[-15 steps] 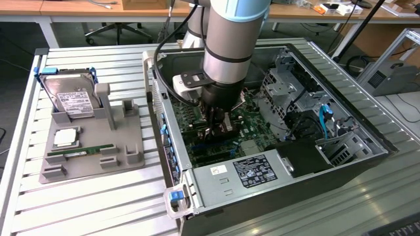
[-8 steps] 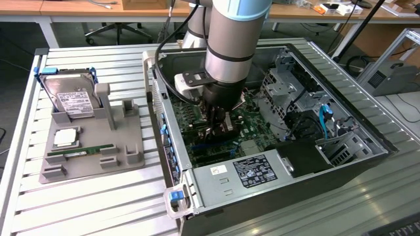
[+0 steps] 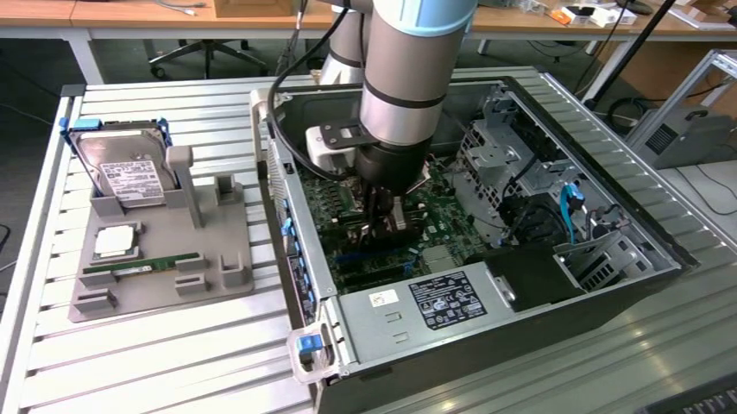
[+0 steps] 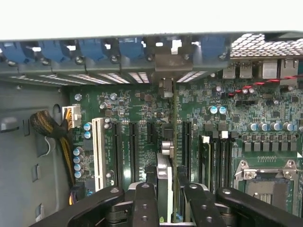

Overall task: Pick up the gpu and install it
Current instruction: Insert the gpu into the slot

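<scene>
Held edge-on in the gripper (image 4: 169, 208): the gpu (image 4: 165, 177), pinched between the two black fingers (image 4: 144, 205), with the jaws drawn in partway, just as far as the thin card allows. So, picked up already and carried inside the computer case (image 3: 622, 285).

Just beyond the fingers, lined up lengthwise with the dark expansion slots (image 4: 132, 146) on the green motherboard (image 4: 265, 109), beside a white slot (image 4: 98, 151). Seems to stand over or in one of the middle slots; cannot tell whether pressed fully home, since the lower edge hides behind the card itself. Judged as the seating step, not shown as finished, with the grip not yet let go.

Farther on, at the far end of the card, meets the case's rear wall near a metal bracket (image 4: 163, 59), under a row of blue retaining clips (image 4: 90, 49).

In the exterior view, reaches down at about the centre of the open case, with the power supply (image 3: 432, 302) at six o'clock from the tool.

Well apart, toward nine o'clock of the case, on the grey holder (image 3: 219, 250): the hard drive (image 3: 127, 177) at its far end and the memory stick (image 3: 144, 266) nearer, both untouched.
</scene>
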{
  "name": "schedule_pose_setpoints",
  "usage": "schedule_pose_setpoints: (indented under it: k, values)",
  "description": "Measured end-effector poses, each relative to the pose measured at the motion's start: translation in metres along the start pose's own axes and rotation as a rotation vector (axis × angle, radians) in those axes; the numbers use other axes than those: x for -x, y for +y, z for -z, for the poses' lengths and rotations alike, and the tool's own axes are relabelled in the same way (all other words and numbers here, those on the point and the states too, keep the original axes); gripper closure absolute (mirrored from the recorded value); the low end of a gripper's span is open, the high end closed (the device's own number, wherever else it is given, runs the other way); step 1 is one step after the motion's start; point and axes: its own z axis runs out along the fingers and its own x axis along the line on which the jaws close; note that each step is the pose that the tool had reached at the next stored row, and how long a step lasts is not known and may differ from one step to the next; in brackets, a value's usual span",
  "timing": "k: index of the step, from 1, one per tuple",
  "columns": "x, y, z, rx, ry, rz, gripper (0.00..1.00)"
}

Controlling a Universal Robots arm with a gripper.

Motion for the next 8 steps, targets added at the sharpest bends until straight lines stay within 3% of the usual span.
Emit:
schedule_pose_setpoints:
  k: [8]
  values:
    - [0.0001,0.0,0.0,0.0003,0.0002,-0.006,0.73]
